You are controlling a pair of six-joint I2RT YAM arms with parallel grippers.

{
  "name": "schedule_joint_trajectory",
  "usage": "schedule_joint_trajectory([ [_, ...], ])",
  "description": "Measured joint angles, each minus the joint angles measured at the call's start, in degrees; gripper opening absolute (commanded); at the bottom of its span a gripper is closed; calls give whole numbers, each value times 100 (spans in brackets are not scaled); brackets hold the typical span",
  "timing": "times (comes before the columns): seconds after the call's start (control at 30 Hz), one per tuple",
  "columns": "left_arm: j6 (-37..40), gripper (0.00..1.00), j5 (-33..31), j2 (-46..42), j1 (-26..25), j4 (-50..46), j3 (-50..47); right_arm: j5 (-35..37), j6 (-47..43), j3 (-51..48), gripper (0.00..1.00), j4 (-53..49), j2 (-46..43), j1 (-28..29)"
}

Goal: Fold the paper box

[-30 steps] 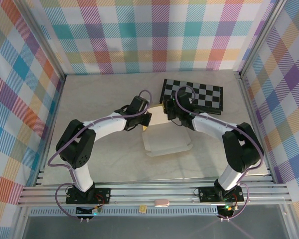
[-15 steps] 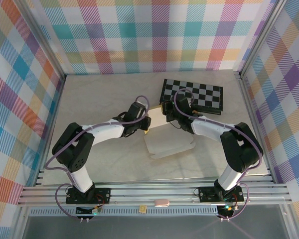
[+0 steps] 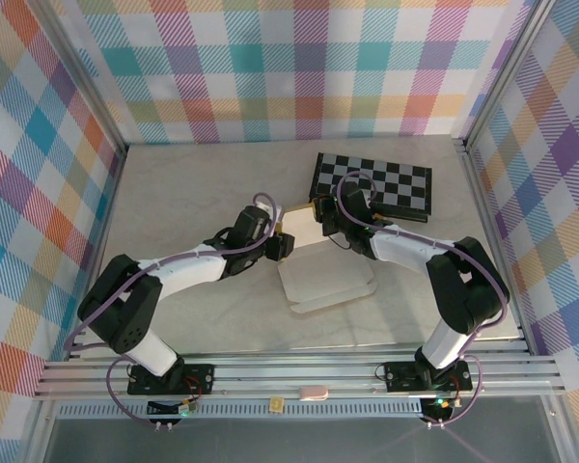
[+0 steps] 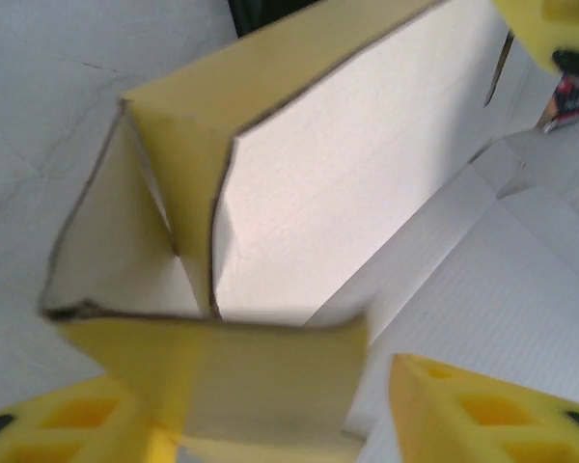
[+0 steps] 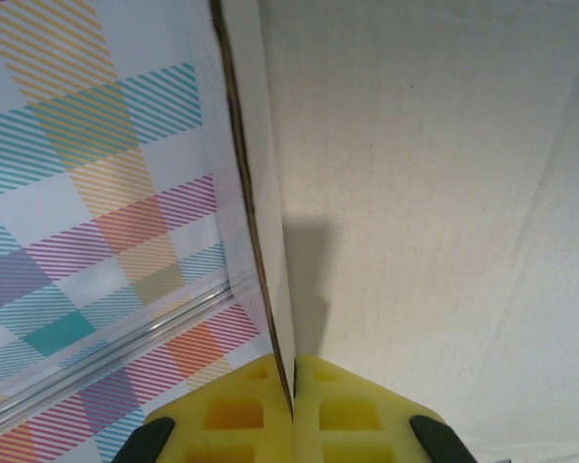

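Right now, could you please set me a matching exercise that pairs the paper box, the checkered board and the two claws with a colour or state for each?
Things:
1. paper box
2. checkered board
3. left claw
4. right claw

Colours or states:
A. shut on an upright cardboard wall
B. black and white, lying flat
C. jaws apart, at a folded corner flap
D. mustard yellow outside, partly folded

Pairs: 1-D, 2-B, 3-C, 4-A
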Motion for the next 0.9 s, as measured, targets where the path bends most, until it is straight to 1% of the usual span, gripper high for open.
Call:
schedule_joint_trajectory([
  [0.23,-105,63,195,-490,-4,92,-223,7,-26,-184,0,92,0,0],
  [0.33,-177,63,229,-715,-4,90,-304,42,-35,-225,0,116,0,0],
  [0.37,-212,61,227,-813,-4,79,-339,46,-35,-225,0,118,0,0],
  [0.43,-275,57,208,-1045,-4,42,-433,63,-35,-225,0,122,0,0],
  [0.53,-407,43,208,-1419,50,26,-671,74,-37,-225,0,125,0,0],
  [0.6,-496,33,234,-1519,138,46,-833,87,-37,-225,0,127,0,0],
  [0.67,-588,28,282,-1508,289,50,-1008,85,-37,-225,0,129,0,0],
  [0.77,-688,28,363,-1351,535,66,-1189,83,-37,-225,0,129,0,0],
  [0.9,-684,35,605,-833,684,341,-1163,83,-39,-225,0,138,0,0],
])
